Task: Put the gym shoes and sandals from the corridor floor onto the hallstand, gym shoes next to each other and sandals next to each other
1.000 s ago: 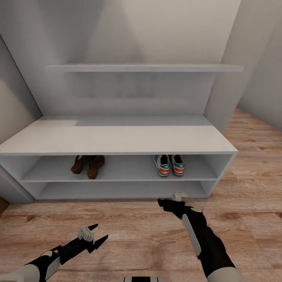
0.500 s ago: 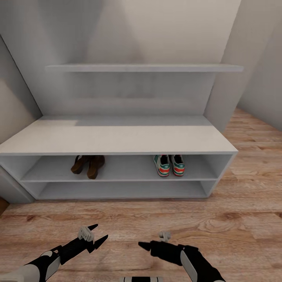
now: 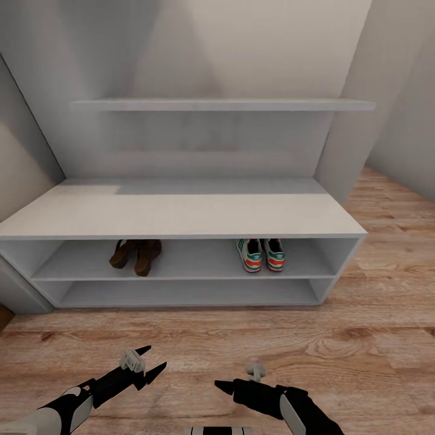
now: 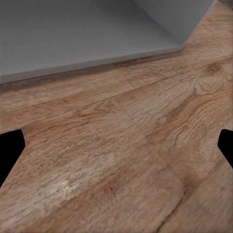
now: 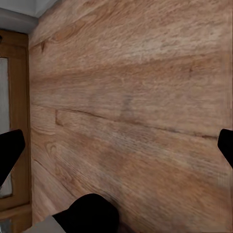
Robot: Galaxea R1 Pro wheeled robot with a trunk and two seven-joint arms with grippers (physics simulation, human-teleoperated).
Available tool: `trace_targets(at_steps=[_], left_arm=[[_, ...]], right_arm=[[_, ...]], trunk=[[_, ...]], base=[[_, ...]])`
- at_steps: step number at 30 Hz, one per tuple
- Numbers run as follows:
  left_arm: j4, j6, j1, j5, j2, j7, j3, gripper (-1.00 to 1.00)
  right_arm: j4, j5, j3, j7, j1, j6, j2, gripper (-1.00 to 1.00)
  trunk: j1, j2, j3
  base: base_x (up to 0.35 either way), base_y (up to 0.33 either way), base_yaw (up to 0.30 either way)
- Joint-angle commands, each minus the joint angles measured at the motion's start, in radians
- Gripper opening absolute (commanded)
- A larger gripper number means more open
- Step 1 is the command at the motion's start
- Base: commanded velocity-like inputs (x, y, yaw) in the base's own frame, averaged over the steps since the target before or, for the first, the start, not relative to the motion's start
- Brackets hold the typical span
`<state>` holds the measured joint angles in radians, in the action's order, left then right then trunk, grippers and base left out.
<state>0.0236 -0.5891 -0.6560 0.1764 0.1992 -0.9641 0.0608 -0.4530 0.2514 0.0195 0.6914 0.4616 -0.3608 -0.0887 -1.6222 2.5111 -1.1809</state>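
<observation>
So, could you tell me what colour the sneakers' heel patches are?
Red-orange on the gym shoes, clearest in the head view.

Left arm: enters the head view from the near left corner, white forearm shell, black wrist, angled toward the far right. Left pincer [image 3: 150,360]: black, two pointed fingers spread apart, nothing between them; a pale grey fitting sits on its upper side. In the left wrist view the two fingertips [image 4: 10,148] stand at opposite edges, wide apart.

Right arm: enters from the near right, black with white panel, forearm pointing left. Right pincer [image 3: 223,385]: black, tips aimed left, a pale grey fitting above the wrist. In the right wrist view its fingertips [image 5: 9,155] sit wide apart, holding nothing.
</observation>
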Motion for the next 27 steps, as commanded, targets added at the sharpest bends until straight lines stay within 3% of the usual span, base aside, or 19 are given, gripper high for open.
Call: trace_targets(at_steps=[1, 5, 10, 18, 27], left_arm=[[-0.001, -0.001, -0.001, 0.009, 0.0, -0.004, 0.007, 1.0], [-0.001, -0.001, -0.001, 0.009, 0.0, -0.005, 0.007, 1.0], [-0.001, -0.002, -0.001, 0.009, 0.0, -0.005, 0.007, 1.0], [-0.001, -0.002, -0.001, 0.009, 0.0, -0.005, 0.007, 1.0], [-0.001, -0.002, -0.001, 0.009, 0.0, -0.005, 0.007, 1.0]], right_arm=[[0.0, 0.01, -0.016, -0.001, 0.0, 0.011, 0.001, 1.0], [0.002, 0.01, -0.07, -0.001, 0.0, 0.057, 0.0, 1.0], [0.003, 0.01, -0.099, 0.0, 0.0, 0.08, 0.0, 1.0], [0.005, 0.01, -0.107, 0.0, 0.0, 0.086, 0.0, 1.0], [0.006, 0.006, -0.107, 0.0, 0.0, 0.086, 0.0, 1.0]], trunk=[[0.0, 0.0, -0.001], [0.0, 0.0, -0.001], [0.0, 0.0, -0.001], [0.0, 0.0, -0.001], [0.004, -0.002, 0.034]], base=[[0.0, 0.0, 0.0], [0.0, 0.0, 0.0], [0.0, 0.0, 0.0], [0.0, 0.0, 0.0], [0.0, 0.0, 0.0]])
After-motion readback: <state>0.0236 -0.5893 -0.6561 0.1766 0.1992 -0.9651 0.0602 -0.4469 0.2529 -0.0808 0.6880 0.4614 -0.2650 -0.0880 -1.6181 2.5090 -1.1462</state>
